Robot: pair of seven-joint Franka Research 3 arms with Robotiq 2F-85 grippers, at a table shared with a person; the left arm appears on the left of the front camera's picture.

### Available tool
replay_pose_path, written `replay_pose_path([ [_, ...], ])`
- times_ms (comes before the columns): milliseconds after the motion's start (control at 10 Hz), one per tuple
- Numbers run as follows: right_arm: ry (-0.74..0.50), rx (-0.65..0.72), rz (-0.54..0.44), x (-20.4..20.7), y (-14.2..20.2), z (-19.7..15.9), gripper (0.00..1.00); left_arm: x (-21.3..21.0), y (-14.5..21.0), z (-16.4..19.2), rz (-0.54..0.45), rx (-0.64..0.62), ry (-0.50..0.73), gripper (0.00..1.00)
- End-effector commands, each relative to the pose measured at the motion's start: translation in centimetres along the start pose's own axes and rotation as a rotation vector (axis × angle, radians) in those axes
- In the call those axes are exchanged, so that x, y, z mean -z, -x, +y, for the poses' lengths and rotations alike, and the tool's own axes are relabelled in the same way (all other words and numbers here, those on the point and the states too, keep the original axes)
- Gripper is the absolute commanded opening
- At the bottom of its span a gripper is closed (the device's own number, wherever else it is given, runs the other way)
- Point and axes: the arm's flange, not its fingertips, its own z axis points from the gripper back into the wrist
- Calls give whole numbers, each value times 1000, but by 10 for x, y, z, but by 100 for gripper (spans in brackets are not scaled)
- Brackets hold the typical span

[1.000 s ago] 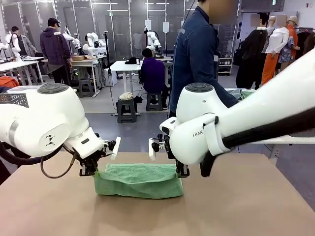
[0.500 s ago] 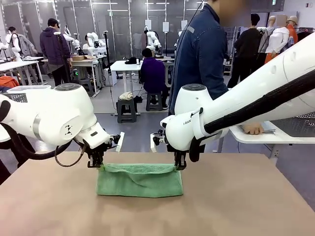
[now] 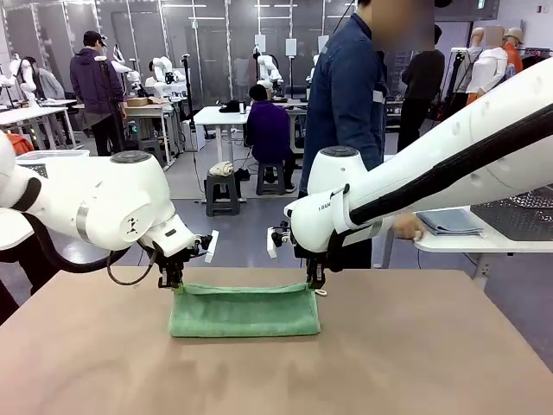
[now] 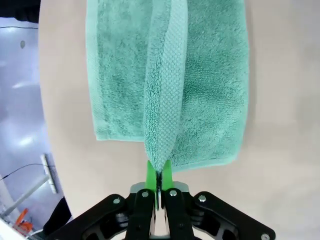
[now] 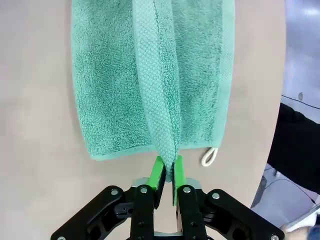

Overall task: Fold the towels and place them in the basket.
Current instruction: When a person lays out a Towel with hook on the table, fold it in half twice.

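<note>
Where the green towel (image 3: 244, 311) lies: middle of the table (image 3: 432, 372), long axis left to right, lower layer flat on the top.
Raised edge (image 3: 244, 290): stretched left to right, just above the flat layer.
Left gripper (image 3: 173, 278): clamped on the left end of that edge.
Right gripper (image 3: 314, 284): clamped on the right end, white loop (image 5: 209, 157) just beside.
Your next move: I judge you must carry both ends together, across the long axis, keeping them level.

the towel (image 3: 244, 313) lies on the worktop (image 3: 432, 363); left gripper (image 3: 172, 284) at the towel's left end, right gripper (image 3: 314, 286) at its right end, a person (image 3: 350, 95) behind it.
</note>
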Motion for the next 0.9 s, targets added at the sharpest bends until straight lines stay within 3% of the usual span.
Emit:
replay_pose_path([
  [0, 3, -15, -12, 14, 0, -14, 11, 14, -2, 17, 0, 15, -10, 4],
  [600, 60, 38, 21, 29, 8, -17, 11, 32, -2, 31, -14, 12, -7, 7],
  [700, 72, 26, 7, 30, 8, -19, 31, 33, -1, 33, -23, 18, -16, 24],
  [800, 81, 18, 0, 31, 8, -19, 31, 32, 0, 32, -25, 23, -34, 27],
])
